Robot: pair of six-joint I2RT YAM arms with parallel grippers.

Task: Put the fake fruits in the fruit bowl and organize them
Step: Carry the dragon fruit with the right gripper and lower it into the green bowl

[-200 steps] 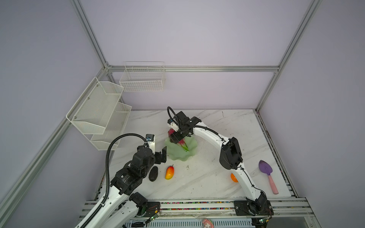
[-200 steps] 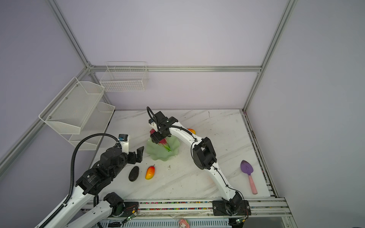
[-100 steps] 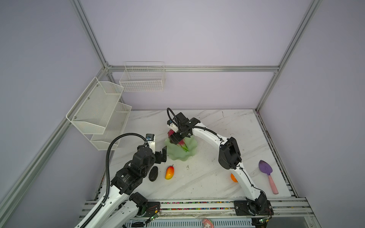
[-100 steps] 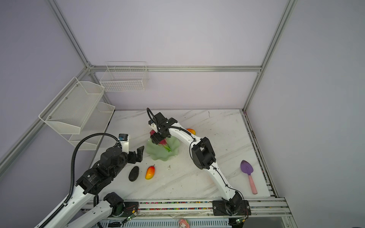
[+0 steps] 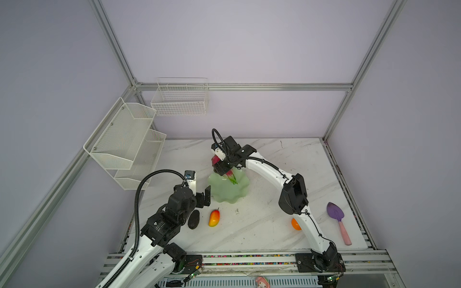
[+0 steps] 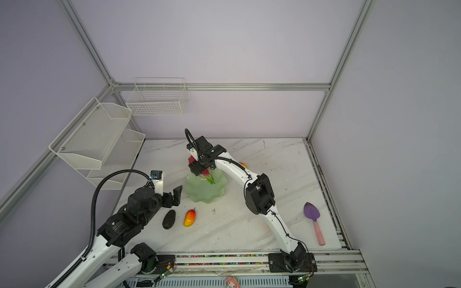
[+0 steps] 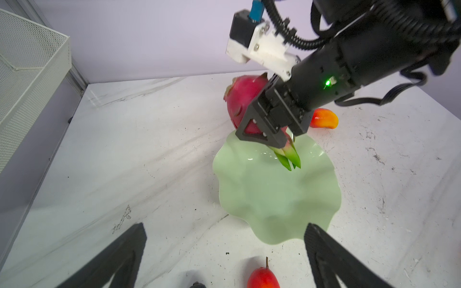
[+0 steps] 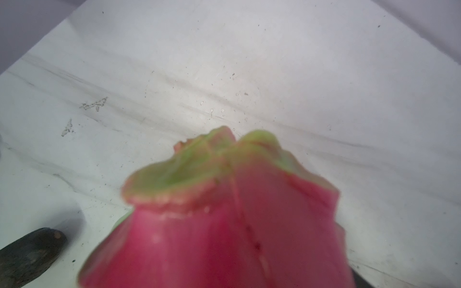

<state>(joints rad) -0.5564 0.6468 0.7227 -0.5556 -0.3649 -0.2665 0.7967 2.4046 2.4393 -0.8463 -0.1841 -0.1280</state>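
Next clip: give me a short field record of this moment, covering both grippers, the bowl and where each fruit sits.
right gripper: closed on the dragon fruit, over the far rim of the fruit bowl
dragon fruit pose: tilted, green tips pointing down into the bowl
left gripper: open, empty, beside the bowl
bowl contents: no fruit lying inside
loose fruits: near mango and avocado side by side in front of the bowl; far mango behind it; tangerine front right
other: purple shovel at the right
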